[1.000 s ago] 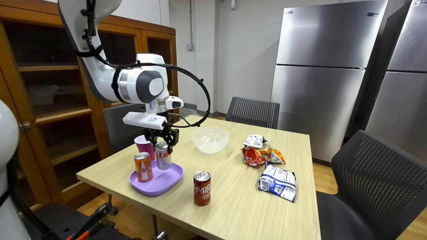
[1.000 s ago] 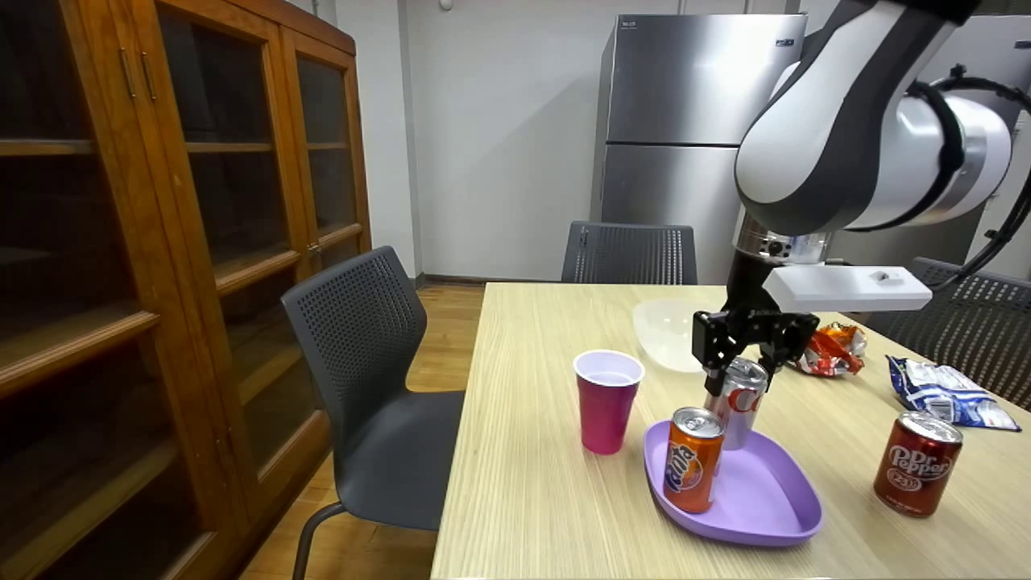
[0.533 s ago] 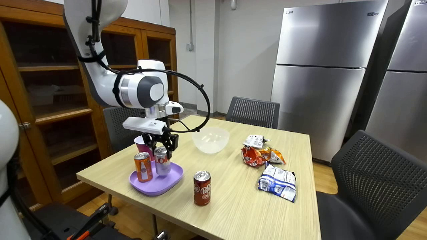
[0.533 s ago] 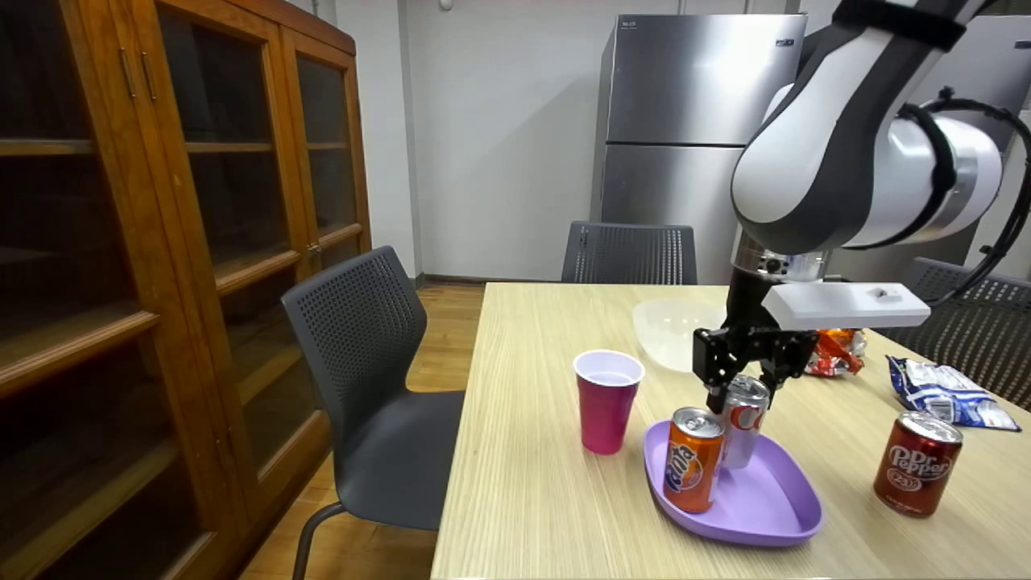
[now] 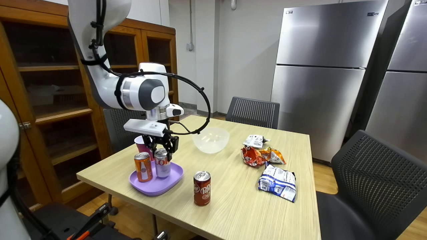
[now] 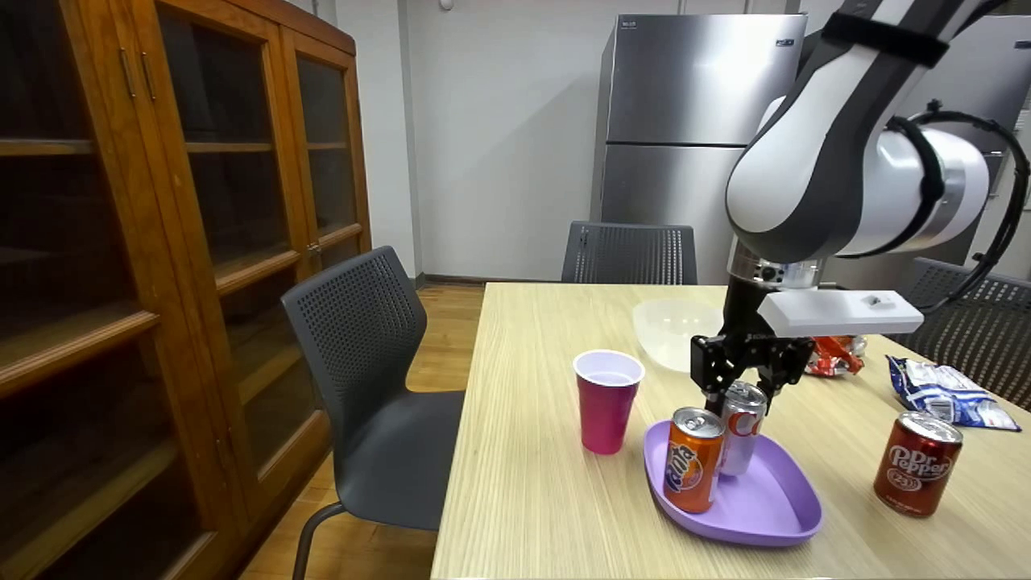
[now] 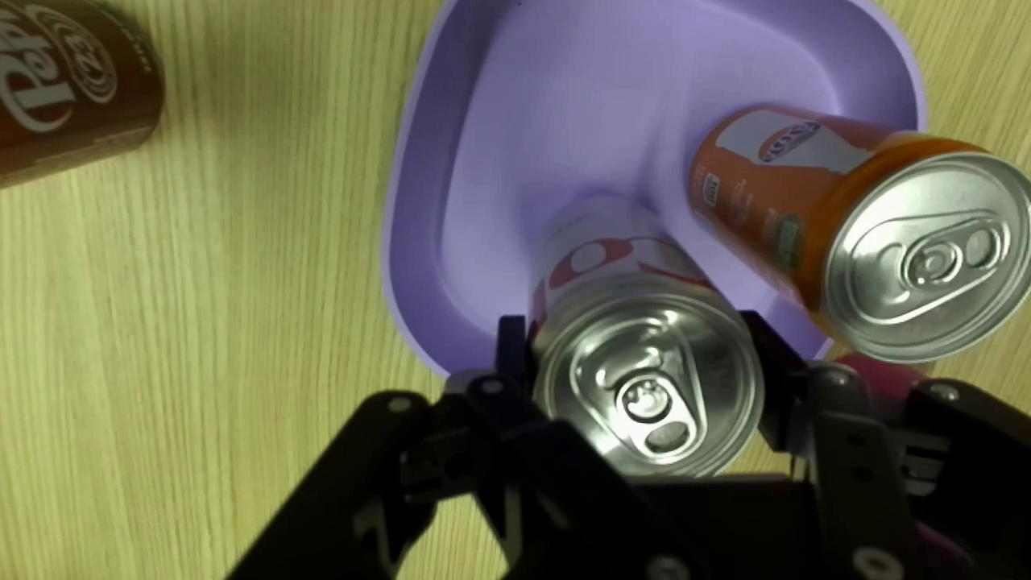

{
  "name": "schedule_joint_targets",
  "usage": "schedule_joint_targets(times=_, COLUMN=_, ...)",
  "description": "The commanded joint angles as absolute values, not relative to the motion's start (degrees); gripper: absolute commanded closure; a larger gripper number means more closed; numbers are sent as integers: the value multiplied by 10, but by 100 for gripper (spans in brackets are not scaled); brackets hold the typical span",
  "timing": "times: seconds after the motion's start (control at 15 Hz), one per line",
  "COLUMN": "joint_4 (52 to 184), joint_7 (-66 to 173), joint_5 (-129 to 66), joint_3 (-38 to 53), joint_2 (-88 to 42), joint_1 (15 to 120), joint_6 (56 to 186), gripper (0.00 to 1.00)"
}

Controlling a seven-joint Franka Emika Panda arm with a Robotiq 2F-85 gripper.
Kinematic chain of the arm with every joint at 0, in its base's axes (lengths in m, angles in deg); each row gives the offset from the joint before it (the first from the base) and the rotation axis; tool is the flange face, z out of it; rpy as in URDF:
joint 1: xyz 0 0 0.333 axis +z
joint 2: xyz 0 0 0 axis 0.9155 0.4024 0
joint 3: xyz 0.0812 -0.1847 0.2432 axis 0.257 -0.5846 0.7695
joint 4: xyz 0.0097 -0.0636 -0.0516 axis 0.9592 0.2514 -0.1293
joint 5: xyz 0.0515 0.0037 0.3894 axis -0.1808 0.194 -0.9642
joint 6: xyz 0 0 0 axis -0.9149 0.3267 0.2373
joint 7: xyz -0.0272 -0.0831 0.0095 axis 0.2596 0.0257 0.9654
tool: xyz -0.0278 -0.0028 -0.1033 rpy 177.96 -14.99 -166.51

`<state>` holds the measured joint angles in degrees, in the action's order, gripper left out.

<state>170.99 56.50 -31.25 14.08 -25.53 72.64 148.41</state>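
The place looks like an office or lab break room: two tall stainless-steel refrigerators (image 5: 323,90) stand by plain pale walls (image 6: 499,161), dark grey chairs (image 6: 362,346) with perforated backs stand round a pale wood-grain table (image 6: 532,451) bearing crinkled, printed snack bags (image 5: 277,182), and a large brown wooden cabinet (image 6: 173,242) with glass doors lines one side.

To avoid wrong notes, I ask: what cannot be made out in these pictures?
Silver cylindrical metal can: side toward picture bottom, hidden in wrist view by its own top.
Magenta tapered plastic cup: lower part mostly hidden in an exterior view by orange cylindrical metal can.
Maroon cylindrical metal can: lid, cut off by wrist view's left edge.
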Motion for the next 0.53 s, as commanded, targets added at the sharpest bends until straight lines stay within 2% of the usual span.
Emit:
schedule_joint_targets(times=0.0, joint_4=1700, joint_7=561, joint_5=-298, joint_3=138, joint_2=-257, joint_1=729, joint_6=1479, gripper=11)
schedule_joint_targets(times=0.13, joint_4=1701, joint_7=563, joint_5=-298, joint_3=138, joint_2=-261, joint_1=728, joint_6=1478, gripper=1)
schedule_joint_targets(times=0.47, joint_4=1707, joint_7=573, joint_5=-302, joint_3=140, joint_2=-283, joint_1=722, joint_6=1481, gripper=0)
